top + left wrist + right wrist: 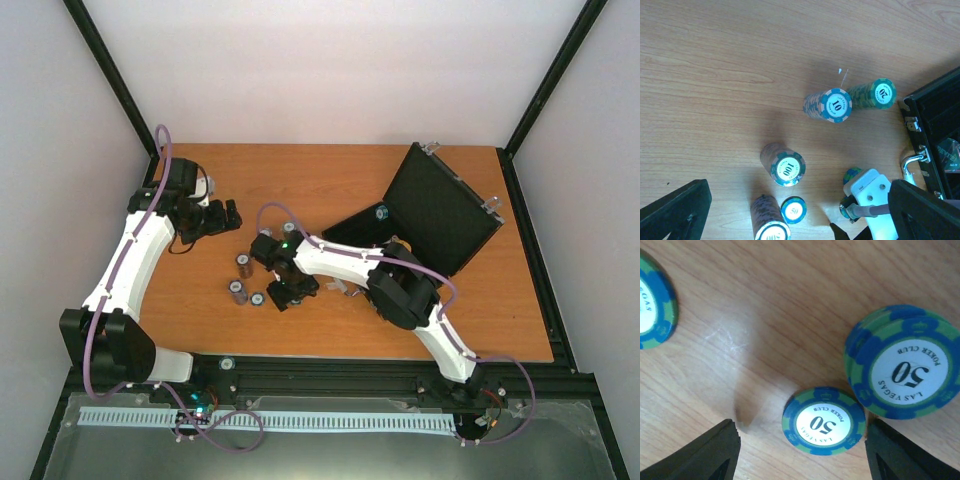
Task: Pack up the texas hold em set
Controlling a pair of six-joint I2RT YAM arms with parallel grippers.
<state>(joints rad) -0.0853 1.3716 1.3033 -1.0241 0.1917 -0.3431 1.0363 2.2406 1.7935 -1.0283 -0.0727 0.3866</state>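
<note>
right gripper (800, 460) open, straddling a lone 50 chip (823, 421) flat on the tabletop (740, 300) — a 50-chip stack (902, 362) just beside one finger. left gripper (218, 218) wide open, empty. black case (440, 210) stands open, well behind the right gripper — some chips still unpacked; most work apparently left.

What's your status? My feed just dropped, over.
Left gripper open, clear of chips. Right gripper open, straddling single 50 chip beside 50 stack. Case open, no obstruction seen.
</note>
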